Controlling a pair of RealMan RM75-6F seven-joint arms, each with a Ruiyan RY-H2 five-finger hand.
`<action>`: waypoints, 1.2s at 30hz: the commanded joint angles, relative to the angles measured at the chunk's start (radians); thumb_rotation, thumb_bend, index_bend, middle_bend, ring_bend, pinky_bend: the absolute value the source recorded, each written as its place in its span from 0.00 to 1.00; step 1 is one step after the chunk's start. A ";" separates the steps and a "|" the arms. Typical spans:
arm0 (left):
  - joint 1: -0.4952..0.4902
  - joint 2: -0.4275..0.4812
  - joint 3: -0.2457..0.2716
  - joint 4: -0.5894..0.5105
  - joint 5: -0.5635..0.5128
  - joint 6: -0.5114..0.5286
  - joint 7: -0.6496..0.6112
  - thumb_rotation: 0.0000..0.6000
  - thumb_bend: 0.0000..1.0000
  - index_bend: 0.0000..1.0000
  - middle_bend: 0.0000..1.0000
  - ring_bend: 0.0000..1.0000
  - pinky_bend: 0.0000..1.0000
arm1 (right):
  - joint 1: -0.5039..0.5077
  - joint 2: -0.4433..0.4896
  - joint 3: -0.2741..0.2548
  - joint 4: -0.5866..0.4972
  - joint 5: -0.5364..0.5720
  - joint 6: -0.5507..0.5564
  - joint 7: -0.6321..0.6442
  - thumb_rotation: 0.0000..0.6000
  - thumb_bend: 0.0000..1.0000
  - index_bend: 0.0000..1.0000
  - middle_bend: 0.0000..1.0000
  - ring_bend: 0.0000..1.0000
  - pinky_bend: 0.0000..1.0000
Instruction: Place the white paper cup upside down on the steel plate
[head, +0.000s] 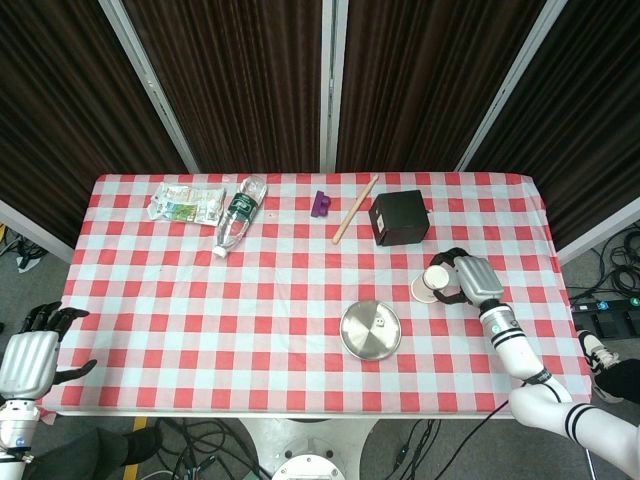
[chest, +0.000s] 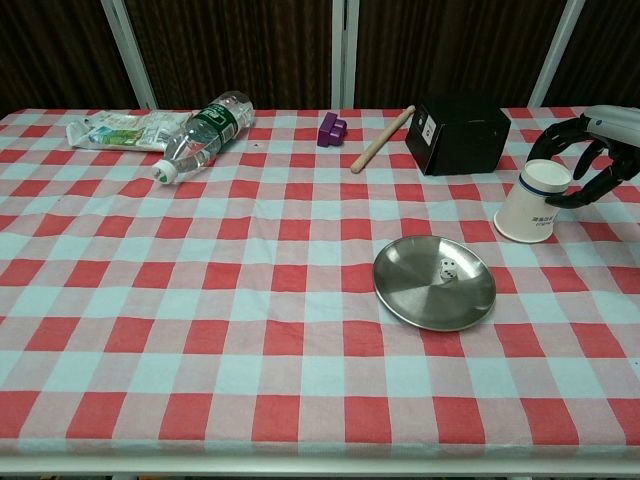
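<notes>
The cup (chest: 533, 206) stands on the table (chest: 200, 330), right of the plate (chest: 434, 283) and in front of the box (chest: 458, 134). The right hand (chest: 588, 160) wraps around its top.

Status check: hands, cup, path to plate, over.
Right hand closing around cup, cup standing on table. Left hand open, off the table edge. Plate bare, path unobstructed.

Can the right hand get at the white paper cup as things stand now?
Probably yes. The right hand is already at the white paper cup, its dark fingers curled around the cup's upper end. Nothing lies between them; the black box stands apart behind.
</notes>
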 joint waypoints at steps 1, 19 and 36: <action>0.001 0.001 0.000 0.000 -0.002 0.000 -0.002 1.00 0.06 0.28 0.26 0.13 0.14 | -0.011 0.022 0.005 -0.038 -0.024 0.031 0.030 1.00 0.23 0.49 0.38 0.22 0.35; 0.006 -0.006 0.006 0.008 -0.005 0.000 -0.014 1.00 0.06 0.28 0.26 0.13 0.14 | 0.026 0.070 -0.079 -0.249 -0.260 0.072 0.105 1.00 0.23 0.49 0.41 0.24 0.35; 0.006 -0.017 0.004 0.027 -0.003 0.001 -0.025 1.00 0.06 0.28 0.26 0.13 0.14 | 0.036 -0.029 -0.134 -0.170 -0.316 0.117 0.012 1.00 0.23 0.49 0.41 0.24 0.35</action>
